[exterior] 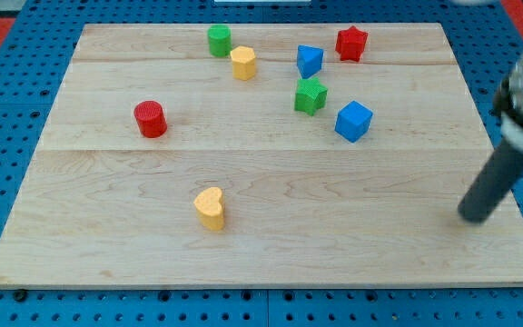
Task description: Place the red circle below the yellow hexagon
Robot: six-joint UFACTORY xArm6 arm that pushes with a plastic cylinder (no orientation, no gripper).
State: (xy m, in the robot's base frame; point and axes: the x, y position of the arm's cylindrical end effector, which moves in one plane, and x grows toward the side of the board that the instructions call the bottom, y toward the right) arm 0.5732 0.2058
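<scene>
Eight blocks, red circle (151,119) at left (clear around), yellow hexagon (243,63) beside green cylinder (219,40), my tip (471,218) far right, no fingers.

On my wooden board (261,245), the red circle block (151,119) sits toward the view's left, well apart from the rest. Up top lies the green cylinder block (219,40), with the yellow hexagon block (243,63) just beside it, lower right. Farther right come the blue angular block (310,61) and the red star block (351,43). Below those sit the green star-like block (310,95) and the blue cube (353,121). The yellow heart block (211,208) lies alone near the view's bottom. My tip (472,217) is far right, well apart from every block.
</scene>
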